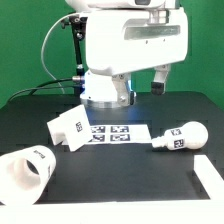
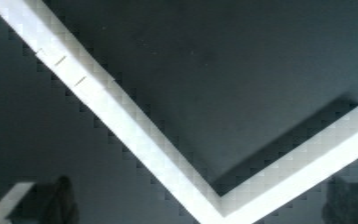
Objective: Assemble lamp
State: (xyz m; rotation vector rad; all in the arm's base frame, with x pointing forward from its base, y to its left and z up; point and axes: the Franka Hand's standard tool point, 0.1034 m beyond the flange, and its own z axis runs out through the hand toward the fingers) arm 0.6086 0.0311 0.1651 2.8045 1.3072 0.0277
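Note:
The lamp's three white tagged parts lie apart on the black table. The blocky base (image 1: 65,127) lies on its side at the exterior view's left of the marker board. The round-headed bulb (image 1: 180,138) lies at the right. The cup-like shade (image 1: 25,171) lies on its side at the front left. My gripper (image 1: 162,78) hangs high above the table at the front right, open and empty. In the wrist view my gripper (image 2: 197,200) shows only dark fingers (image 2: 34,200) at the frame's edges, far apart. No lamp part shows in the wrist view.
The marker board (image 1: 111,133) lies flat in the middle of the table. A white angled rail (image 1: 207,180) sits at the front right edge. It shows in the wrist view (image 2: 140,130) as a V-shaped corner on the dark table. The arm's base (image 1: 105,90) stands at the back.

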